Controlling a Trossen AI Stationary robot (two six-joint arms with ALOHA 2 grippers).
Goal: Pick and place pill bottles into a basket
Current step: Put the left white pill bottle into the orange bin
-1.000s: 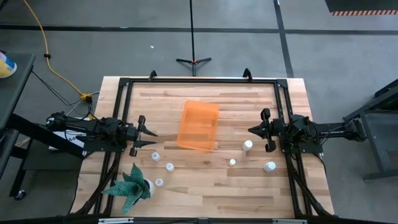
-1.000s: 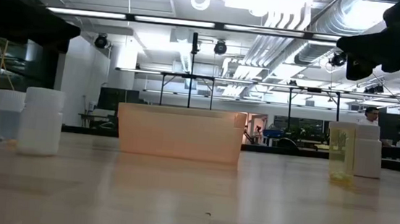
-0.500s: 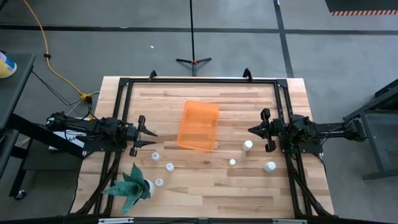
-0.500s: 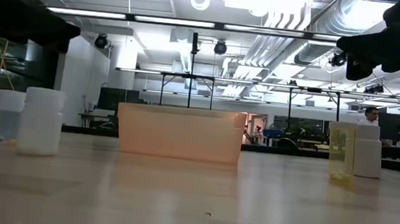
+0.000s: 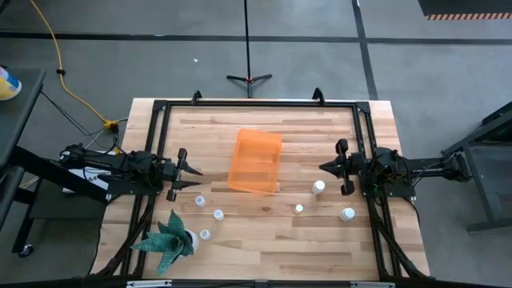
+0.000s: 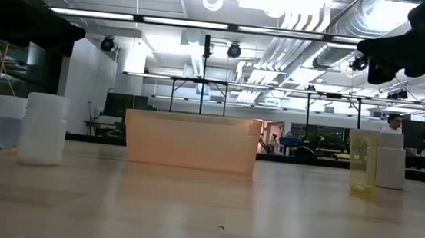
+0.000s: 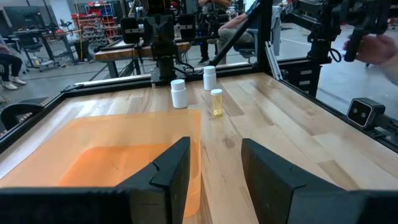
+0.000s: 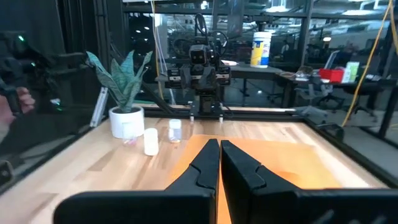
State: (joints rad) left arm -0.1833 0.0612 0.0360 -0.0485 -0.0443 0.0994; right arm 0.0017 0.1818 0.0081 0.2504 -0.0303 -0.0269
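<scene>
- step in hand: none begun, by my reading. no bottle is held and the basket (image 5: 256, 162) looks empty, lying mid-table between the two arms.
- left gripper (image 5: 194, 177) waits at the left table edge, above the surface, facing the basket; jaws parted with a clear gap in its wrist view, holding nothing.
- right gripper (image 5: 326, 168) waits at the right edge, also facing the basket; its fingers (image 8: 205, 163) sit nearly together, almost closed, on nothing.
- pill bottles, left group: three on the wood near the plant (image 5: 166, 237), one (image 5: 199, 202) just below the left gripper, one (image 5: 218, 214) beside it, one (image 5: 205, 234) next to the pot.
- right group: one (image 5: 319, 187) just beside the right gripper, a yellowish one (image 5: 299, 210) nearer mid-table, one (image 5: 347, 214) toward the right edge. all stand upright, apart from each other.
- next move, as i judge: right gripper must open, then drop over the nearest bottle; the left could go straight down on its nearest bottle.
</scene>
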